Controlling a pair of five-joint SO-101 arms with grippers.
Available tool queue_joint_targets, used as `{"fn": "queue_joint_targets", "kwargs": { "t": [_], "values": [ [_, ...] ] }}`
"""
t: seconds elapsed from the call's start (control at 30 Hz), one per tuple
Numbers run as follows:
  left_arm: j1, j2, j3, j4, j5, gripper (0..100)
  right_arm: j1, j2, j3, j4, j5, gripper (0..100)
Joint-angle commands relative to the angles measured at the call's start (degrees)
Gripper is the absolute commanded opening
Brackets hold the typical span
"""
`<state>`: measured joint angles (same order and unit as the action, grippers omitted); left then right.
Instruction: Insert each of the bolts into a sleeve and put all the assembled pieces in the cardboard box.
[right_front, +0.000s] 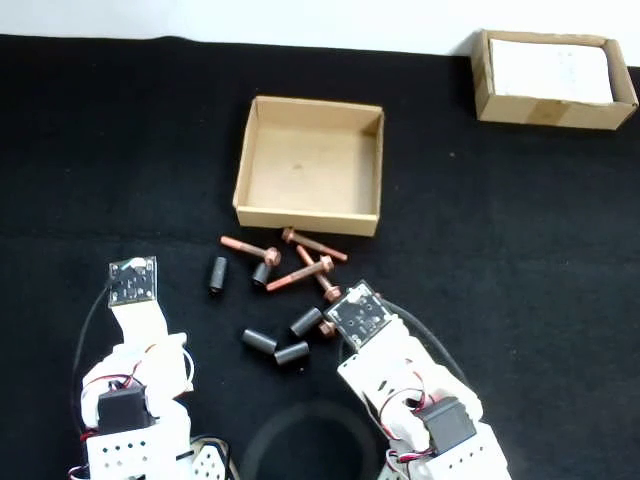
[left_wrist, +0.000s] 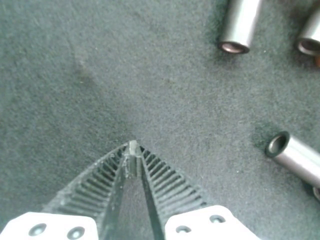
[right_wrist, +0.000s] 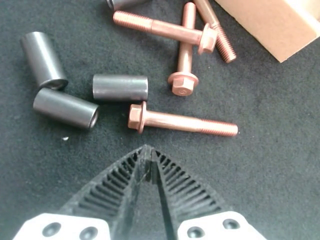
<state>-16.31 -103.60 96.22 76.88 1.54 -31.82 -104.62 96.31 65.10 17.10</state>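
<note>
Several copper bolts (right_front: 300, 272) lie in a loose cluster just in front of the open cardboard box (right_front: 258, 165). Dark sleeves (right_front: 258, 341) are scattered around them, none with a bolt inside. My left gripper (right_front: 133, 278) hovers left of the parts, shut and holding nothing; its tips (left_wrist: 132, 148) are over bare cloth, with a sleeve (left_wrist: 295, 156) lying off to one side. My right gripper (right_front: 354, 308) is shut and holds nothing, its tips (right_wrist: 146, 151) just short of a bolt (right_wrist: 182, 122). Three sleeves (right_wrist: 120, 87) lie beside that bolt.
A second cardboard box (right_front: 482, 85) holding a white sheet stands at the back right. Black cloth (right_front: 520, 280) covers the table, with open room to the right and far left. A corner of the open box (right_wrist: 275, 20) lies beyond the bolts in the right wrist view.
</note>
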Motion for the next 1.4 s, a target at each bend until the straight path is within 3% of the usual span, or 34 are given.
{"fn": "queue_joint_targets", "kwargs": {
  "t": [0.0,0.4,0.77,1.0,1.17,1.37],
  "values": [
    [-0.22,-0.04,0.92,-0.70,-0.09,1,0.48,-0.22,7.08,-0.31,-0.35,0.7],
    [-0.22,-0.04,0.92,-0.70,-0.09,1,-3.38,-0.31,7.08,-0.31,-0.26,0.8],
    [-0.22,-0.04,0.92,-0.70,-0.09,1,12.97,-0.31,7.25,-0.40,-0.18,0.9],
    [-0.22,-0.04,0.92,-0.70,-0.09,1,16.57,-0.31,7.25,-7.16,-0.79,0.7],
    [-0.22,-0.04,0.92,-0.70,-0.09,1,19.12,-0.13,6.37,-7.52,-20.84,0.9],
    [-0.22,-0.04,0.92,-0.70,-0.09,1,19.56,-0.04,5.67,-7.25,-18.11,0.9]
  ]
}}
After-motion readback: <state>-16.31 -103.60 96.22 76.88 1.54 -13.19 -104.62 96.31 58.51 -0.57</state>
